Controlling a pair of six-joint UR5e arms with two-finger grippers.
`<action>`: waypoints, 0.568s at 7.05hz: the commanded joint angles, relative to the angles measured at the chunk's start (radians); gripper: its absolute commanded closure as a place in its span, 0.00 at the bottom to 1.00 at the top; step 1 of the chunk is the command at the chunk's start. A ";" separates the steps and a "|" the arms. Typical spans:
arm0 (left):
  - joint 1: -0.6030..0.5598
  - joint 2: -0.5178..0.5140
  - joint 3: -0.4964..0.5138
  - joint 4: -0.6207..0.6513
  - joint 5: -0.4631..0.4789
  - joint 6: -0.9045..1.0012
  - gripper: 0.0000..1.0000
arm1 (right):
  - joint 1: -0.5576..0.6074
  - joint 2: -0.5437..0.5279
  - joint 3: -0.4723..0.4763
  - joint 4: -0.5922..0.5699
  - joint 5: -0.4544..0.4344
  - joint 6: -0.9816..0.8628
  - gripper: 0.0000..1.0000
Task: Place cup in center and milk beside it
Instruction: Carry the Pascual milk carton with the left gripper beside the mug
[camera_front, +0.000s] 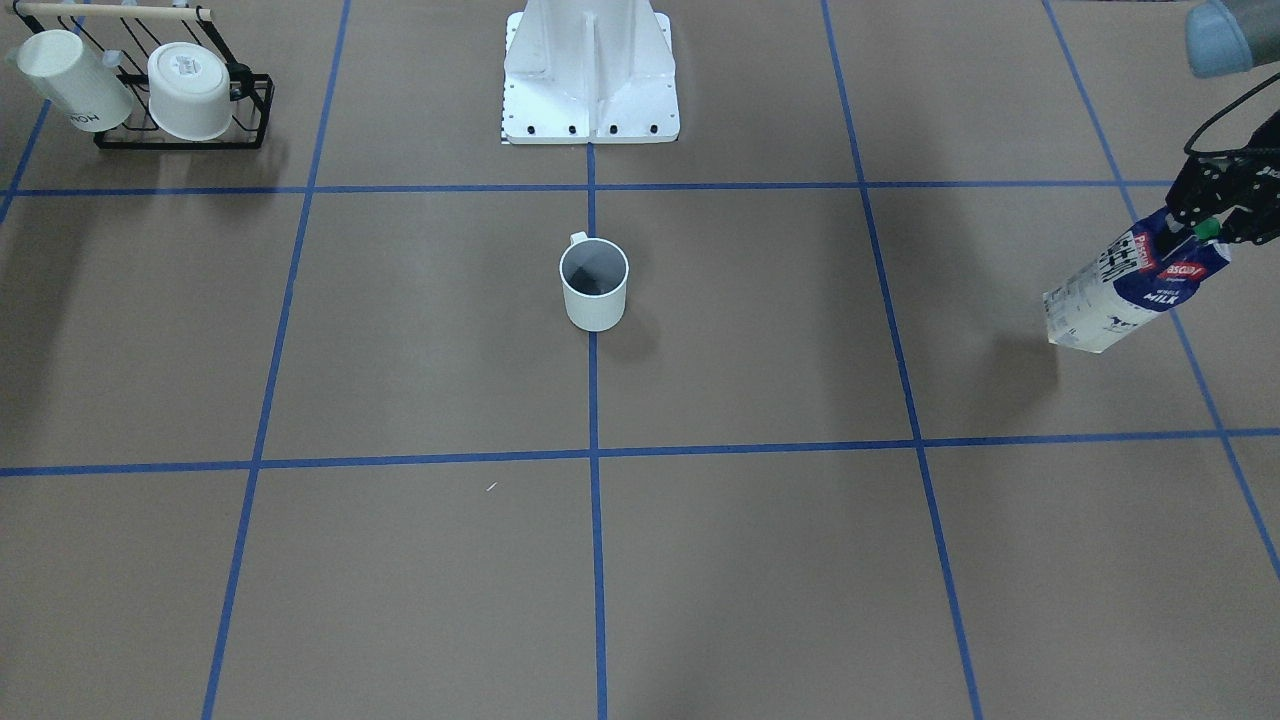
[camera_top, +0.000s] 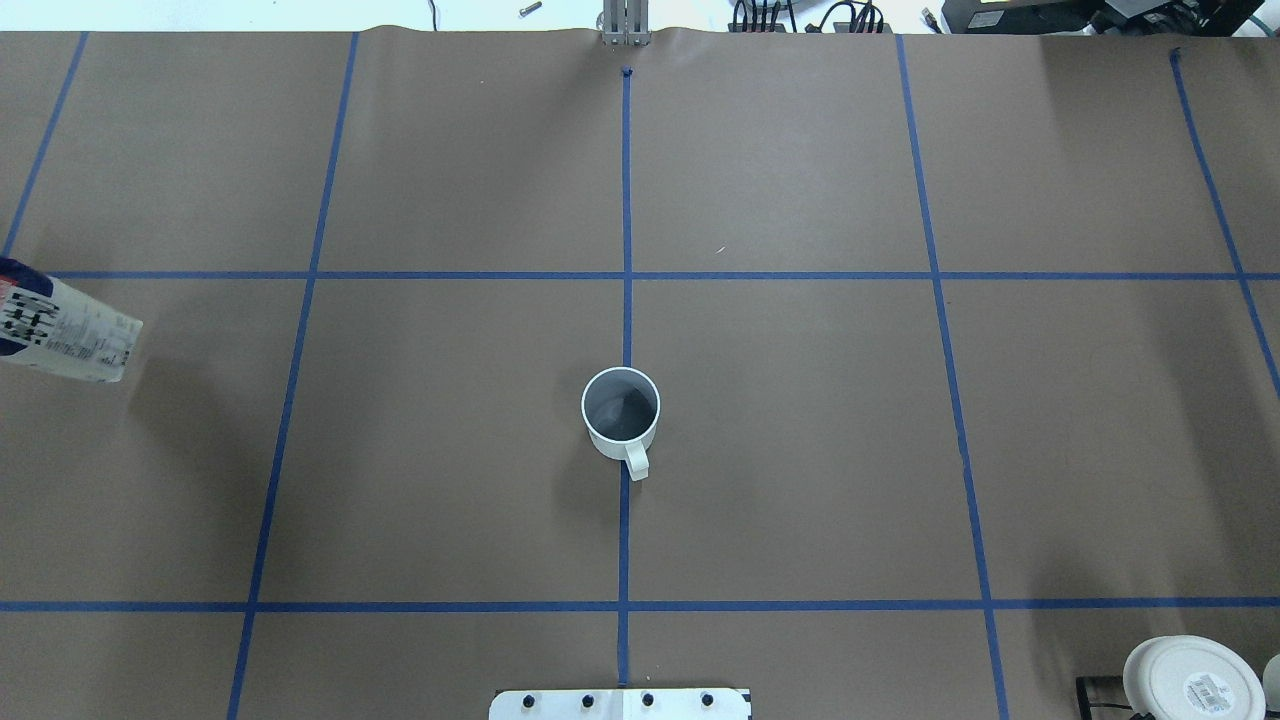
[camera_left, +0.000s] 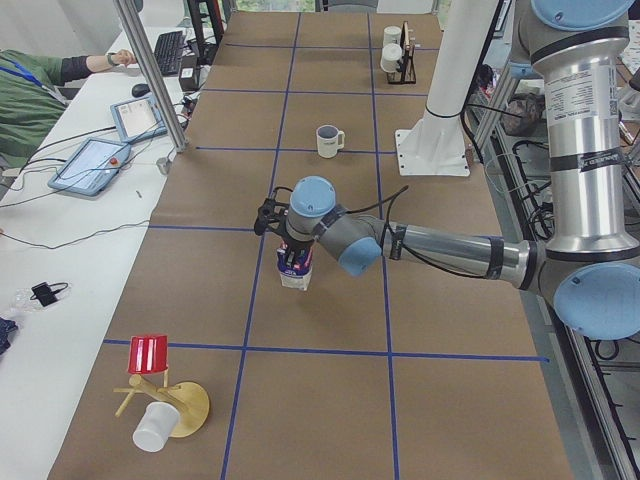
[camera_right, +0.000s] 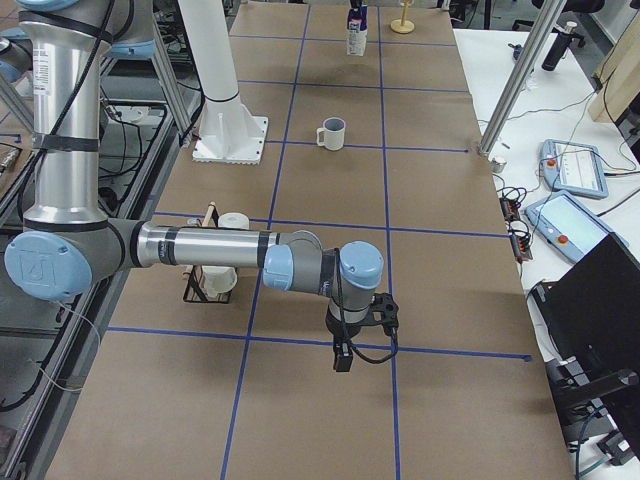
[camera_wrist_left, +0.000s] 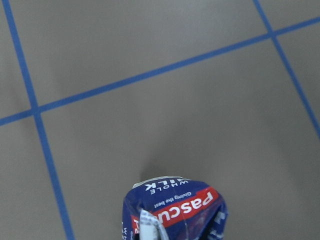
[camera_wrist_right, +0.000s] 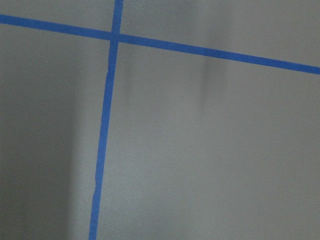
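Note:
The cup (camera_front: 594, 285) is a small white mug with a dark grey inside. It stands upright on the blue tape line (camera_top: 624, 520) at the center of the brown surface, also in the overhead view (camera_top: 621, 410). My left gripper (camera_front: 1210, 225) is shut on the top of the milk (camera_front: 1130, 290), a navy and white carton with a green cap. It holds the carton above the table, far out on my left side, well apart from the cup. The carton's red banner shows at the bottom of the left wrist view (camera_wrist_left: 175, 207). My right gripper (camera_right: 345, 345) hangs low over bare table; it is wide open.
A black wire rack (camera_front: 245, 125) with two other white cups stands on my right side near the white robot base (camera_front: 590, 75). A red cup (camera_left: 150, 355) and a white cup (camera_left: 152, 428) hang on a wooden stand at the table's left end.

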 joint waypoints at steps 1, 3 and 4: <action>0.159 -0.182 -0.117 0.216 0.102 -0.260 1.00 | 0.000 0.000 0.000 0.000 0.001 0.001 0.00; 0.348 -0.524 -0.198 0.711 0.305 -0.404 1.00 | 0.000 0.002 0.000 0.000 0.001 0.001 0.00; 0.492 -0.680 -0.183 0.873 0.434 -0.502 1.00 | 0.000 0.002 0.000 0.000 0.001 0.000 0.00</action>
